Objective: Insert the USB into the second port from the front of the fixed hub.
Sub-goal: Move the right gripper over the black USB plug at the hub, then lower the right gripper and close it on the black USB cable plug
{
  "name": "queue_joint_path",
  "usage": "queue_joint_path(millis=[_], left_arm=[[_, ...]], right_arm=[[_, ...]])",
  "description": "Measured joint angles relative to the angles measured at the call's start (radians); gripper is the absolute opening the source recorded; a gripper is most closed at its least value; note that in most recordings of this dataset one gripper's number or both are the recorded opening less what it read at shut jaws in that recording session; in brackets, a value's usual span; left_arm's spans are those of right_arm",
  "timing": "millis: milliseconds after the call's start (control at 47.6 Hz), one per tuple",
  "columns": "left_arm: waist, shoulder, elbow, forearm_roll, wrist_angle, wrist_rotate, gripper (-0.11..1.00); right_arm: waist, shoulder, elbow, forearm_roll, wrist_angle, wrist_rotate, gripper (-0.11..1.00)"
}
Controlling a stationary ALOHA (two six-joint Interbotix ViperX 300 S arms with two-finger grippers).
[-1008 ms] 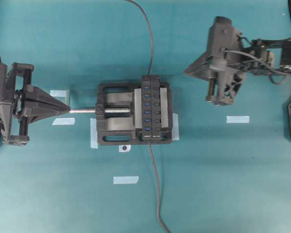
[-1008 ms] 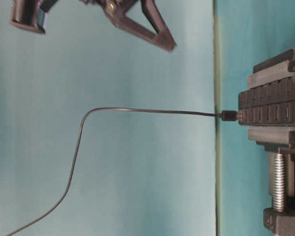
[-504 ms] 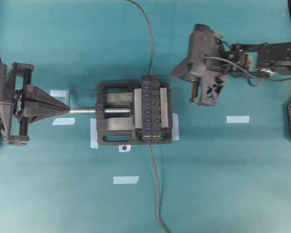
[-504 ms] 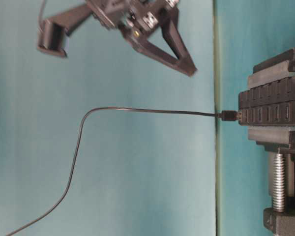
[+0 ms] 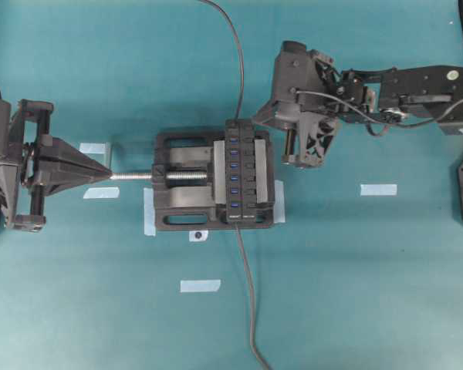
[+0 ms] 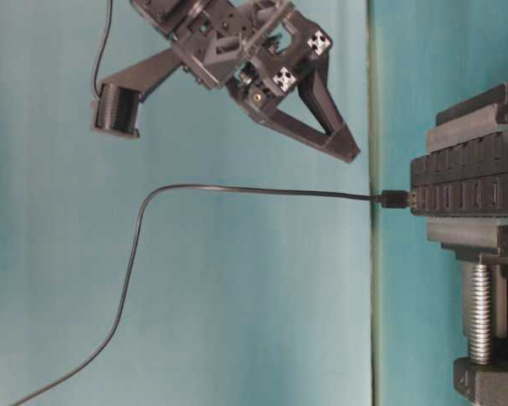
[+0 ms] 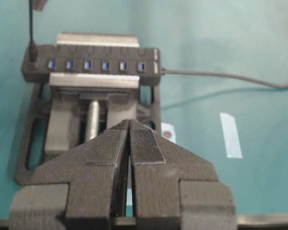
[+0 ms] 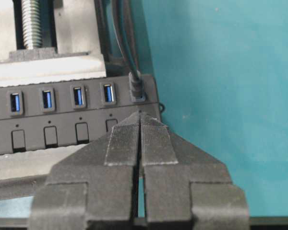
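Observation:
The fixed hub (image 5: 249, 173) is a long black bar with a row of blue ports, clamped in a black vise (image 5: 181, 202). The USB (image 5: 239, 120) is a small black plug standing in the hub's rearmost port, with its thin cable running off the far edge. It also shows in the right wrist view as the USB (image 8: 136, 85) and, at table level, as the USB (image 6: 395, 199). My right gripper (image 5: 256, 122) is shut and empty, its tip just right of and above that plug. My left gripper (image 5: 108, 175) is shut and empty, far left at the vise screw's end.
The hub's own dark cable (image 5: 249, 301) leaves its front end toward the near table edge. The vise's silver screw (image 5: 135, 176) points left at my left gripper. Pale tape strips (image 5: 378, 189) lie on the teal table around the vise.
My right arm has swung left and lower, from the table's right side to the rear end of the hub. The left arm, hub and USB have stayed still.

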Motion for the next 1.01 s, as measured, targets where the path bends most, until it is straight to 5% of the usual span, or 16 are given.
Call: queue_joint_path(millis=[1008], left_arm=[[0.0, -0.046, 0.026, 0.0, 0.002, -0.002, 0.0]], right_arm=[[0.0, 0.08, -0.044, 0.0, -0.008, 0.0, -0.01]])
